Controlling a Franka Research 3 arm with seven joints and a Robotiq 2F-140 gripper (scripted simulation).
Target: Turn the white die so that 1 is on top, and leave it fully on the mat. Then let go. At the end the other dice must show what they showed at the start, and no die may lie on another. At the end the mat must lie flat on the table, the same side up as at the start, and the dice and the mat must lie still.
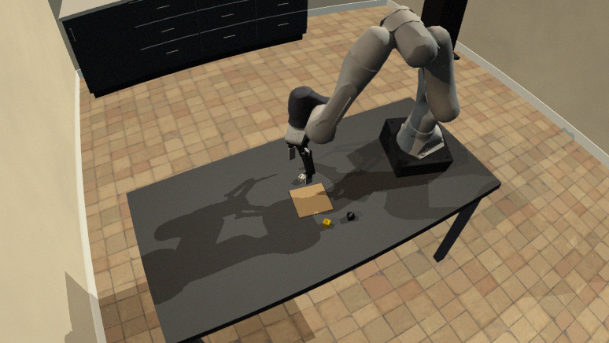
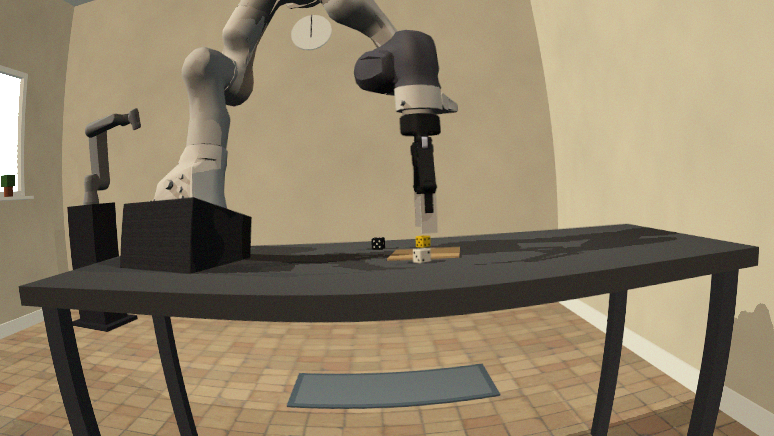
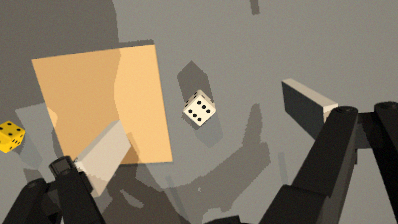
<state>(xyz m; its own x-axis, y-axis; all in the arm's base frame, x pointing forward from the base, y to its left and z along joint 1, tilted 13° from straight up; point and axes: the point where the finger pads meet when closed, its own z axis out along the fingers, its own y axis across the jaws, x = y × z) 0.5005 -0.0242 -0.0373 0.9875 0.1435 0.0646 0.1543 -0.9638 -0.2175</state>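
Note:
The white die (image 1: 302, 178) (image 2: 421, 255) (image 3: 199, 110) lies on the table beside the mat, off it, with its 6 face up. The square tan mat (image 1: 306, 208) (image 2: 449, 254) (image 3: 85, 80) lies flat. My gripper (image 1: 300, 165) (image 2: 426, 216) (image 3: 201, 115) is wide open and empty above the white die; in the wrist view the die lies between the two spread fingers, below them. One finger covers part of the mat's corner area in the wrist view.
A yellow die (image 1: 326, 223) (image 2: 423, 241) (image 3: 10, 136) lies on the table beyond the mat, on the side away from the white die. A black die (image 1: 350, 215) (image 2: 378, 243) lies near the yellow one, apart from it, and is out of the wrist view.

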